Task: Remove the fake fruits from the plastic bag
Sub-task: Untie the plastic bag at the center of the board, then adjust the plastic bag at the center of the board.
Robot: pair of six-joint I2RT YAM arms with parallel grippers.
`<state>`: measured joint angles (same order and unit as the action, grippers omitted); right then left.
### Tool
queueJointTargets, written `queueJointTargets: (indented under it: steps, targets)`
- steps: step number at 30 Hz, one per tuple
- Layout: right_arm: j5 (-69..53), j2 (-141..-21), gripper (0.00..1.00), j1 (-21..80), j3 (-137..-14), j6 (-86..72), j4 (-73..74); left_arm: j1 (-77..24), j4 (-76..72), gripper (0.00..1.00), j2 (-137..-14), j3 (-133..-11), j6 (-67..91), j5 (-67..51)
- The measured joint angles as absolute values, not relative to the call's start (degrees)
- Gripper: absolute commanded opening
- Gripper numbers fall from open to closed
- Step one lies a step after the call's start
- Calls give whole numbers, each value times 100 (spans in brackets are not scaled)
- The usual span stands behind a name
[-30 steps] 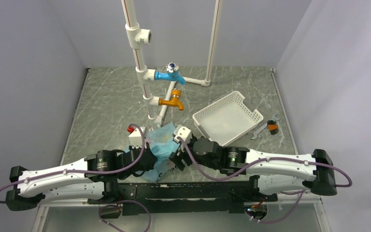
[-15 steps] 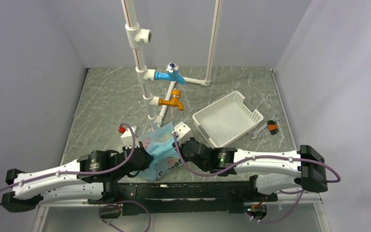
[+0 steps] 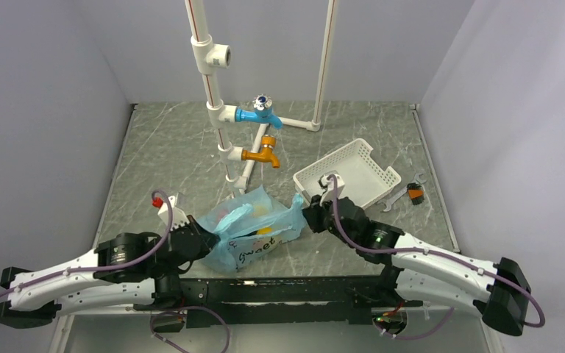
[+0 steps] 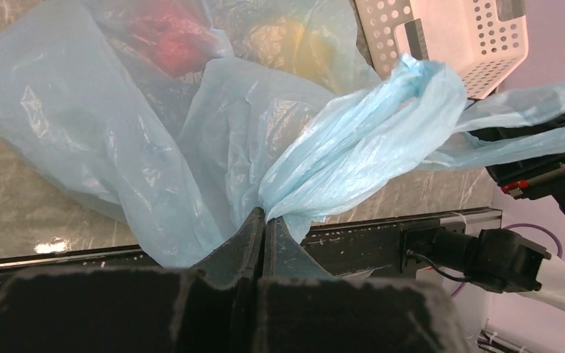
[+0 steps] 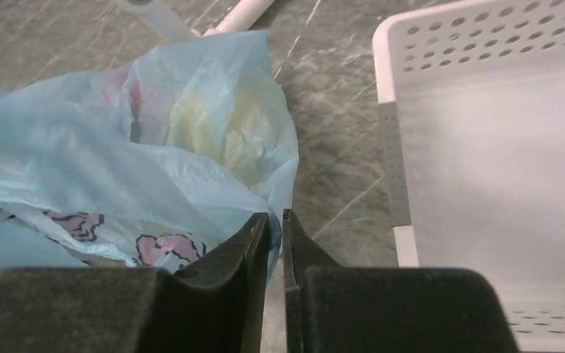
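Note:
The light-blue plastic bag (image 3: 254, 229) lies stretched between my two grippers near the table's front edge. My left gripper (image 3: 204, 239) is shut on a bunched handle of the plastic bag (image 4: 353, 147); the jaws (image 4: 265, 218) pinch the film tight. My right gripper (image 3: 305, 216) is shut on the opposite edge of the plastic bag (image 5: 191, 184), with a thin fold between its fingertips (image 5: 276, 218). The fake fruits stay inside. A red one (image 4: 173, 40) and a yellow one (image 4: 298, 40) show through the film, and a pale yellow one (image 5: 228, 121) shows in the right wrist view.
A white slotted basket (image 3: 371, 165) stands just right of my right gripper, also seen as basket (image 5: 386, 132). White pipes with a blue tap (image 3: 261, 112) and an orange tap (image 3: 263, 153) rise behind the bag. A wrench and a small orange part (image 3: 416, 193) lie far right.
The arms drew apart, left one leftward and right one rightward, pulling the bag out wide. The right gripper closed on the bag's edge.

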<state>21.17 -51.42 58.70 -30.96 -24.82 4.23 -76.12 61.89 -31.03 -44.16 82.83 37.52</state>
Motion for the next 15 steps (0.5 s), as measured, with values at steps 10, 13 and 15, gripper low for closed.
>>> queueJointTargets:
  steps: [10,13,15]
  targets:
    - [690,-4932,54,5406,-3057,-2467,932,-7609,5557,0,-2005,-3752,7588,3599]
    - [685,-4772,86,5406,-3669,-2381,1638,-7612,5194,0,-1747,-3579,7367,3516]
    - [637,-4587,96,5404,-4169,-2257,1879,-7609,5028,0,-1708,-3548,7260,3468]
